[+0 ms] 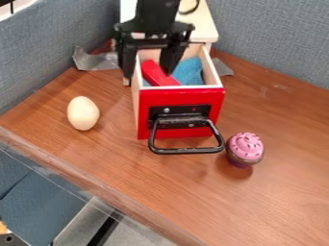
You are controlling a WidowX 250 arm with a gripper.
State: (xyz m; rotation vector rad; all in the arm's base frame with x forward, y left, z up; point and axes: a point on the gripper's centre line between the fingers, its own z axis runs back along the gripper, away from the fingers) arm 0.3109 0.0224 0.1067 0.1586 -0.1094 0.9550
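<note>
Wood-grained tabletop (257, 206) is stretching beneath a pink-topped cupcake (246, 146) and a smooth, pale egg (83, 113). Beyond the cupcake, a red-fronted drawer (146, 104) with a curved black handle (186, 151) is standing open, holding a hard-looking red object (154, 74) and blue cloth (188, 72). I, the black gripper (147, 73), am hanging down over it, jaws apart. Woven blue-grey panels (273, 38) are rising behind.

A single fixed camera looks down at a slant on the brown wood-grain desk (283, 202) from moderately near, facing the red-fronted wooden drawer (146, 101) and its black metal handle (186, 151).
</note>
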